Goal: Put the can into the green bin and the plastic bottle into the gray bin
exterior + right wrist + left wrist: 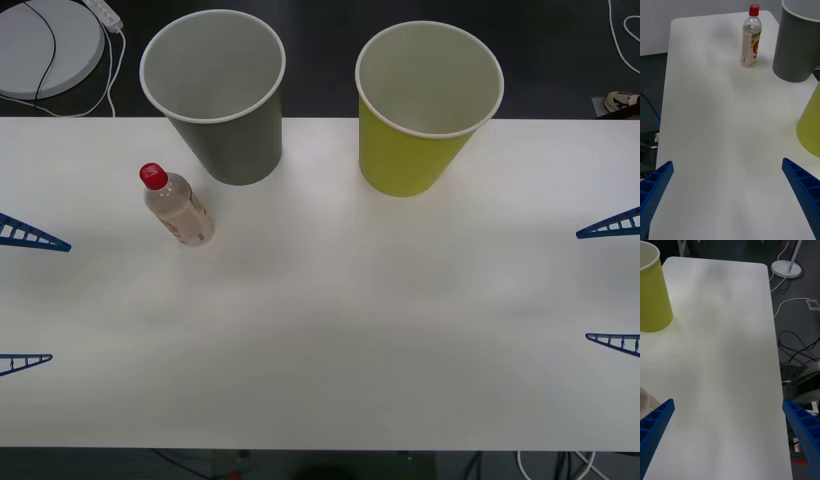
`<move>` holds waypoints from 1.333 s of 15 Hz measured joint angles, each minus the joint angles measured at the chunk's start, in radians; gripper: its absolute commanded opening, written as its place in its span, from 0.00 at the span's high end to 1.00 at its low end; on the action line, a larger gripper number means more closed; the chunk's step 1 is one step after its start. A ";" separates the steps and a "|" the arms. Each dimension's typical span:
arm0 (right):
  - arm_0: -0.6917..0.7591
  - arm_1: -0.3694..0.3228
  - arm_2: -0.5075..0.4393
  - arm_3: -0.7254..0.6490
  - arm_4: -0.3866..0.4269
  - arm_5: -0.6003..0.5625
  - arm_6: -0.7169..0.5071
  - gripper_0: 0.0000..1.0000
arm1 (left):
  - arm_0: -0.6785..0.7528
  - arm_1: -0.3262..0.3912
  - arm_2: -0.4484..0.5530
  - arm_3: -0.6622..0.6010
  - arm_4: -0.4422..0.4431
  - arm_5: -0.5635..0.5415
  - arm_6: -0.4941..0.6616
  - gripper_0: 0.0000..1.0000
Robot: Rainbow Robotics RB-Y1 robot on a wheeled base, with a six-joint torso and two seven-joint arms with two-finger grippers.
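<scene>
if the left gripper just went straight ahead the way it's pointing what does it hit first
Probably nothing: the open left gripper points across bare table to its far edge. The green bin stands to one side of that line and the plastic bottle sits just beside one finger, though depth is uncertain.

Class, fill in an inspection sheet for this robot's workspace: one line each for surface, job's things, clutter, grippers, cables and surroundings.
Surface: white table, bare in the middle.
Job's things: gray bin and green bin stand upright side by side at the far edge, gray on the robot's left; both look empty. Plastic bottle stands upright in front of the gray bin, apart from it. No can seen.
Clutter: nothing seen.
Grippers: left gripper open at the table's left edge; right gripper open at the right edge; neither holds anything.
Cables: white cable and black cable on the floor beyond the table.
Surroundings: dark floor, round white base behind the gray bin.
</scene>
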 measured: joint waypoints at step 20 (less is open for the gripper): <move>0.000 0.000 0.000 0.000 0.000 0.000 0.000 0.00 | 0.002 0.017 -0.168 0.132 0.067 0.303 -0.028 0.00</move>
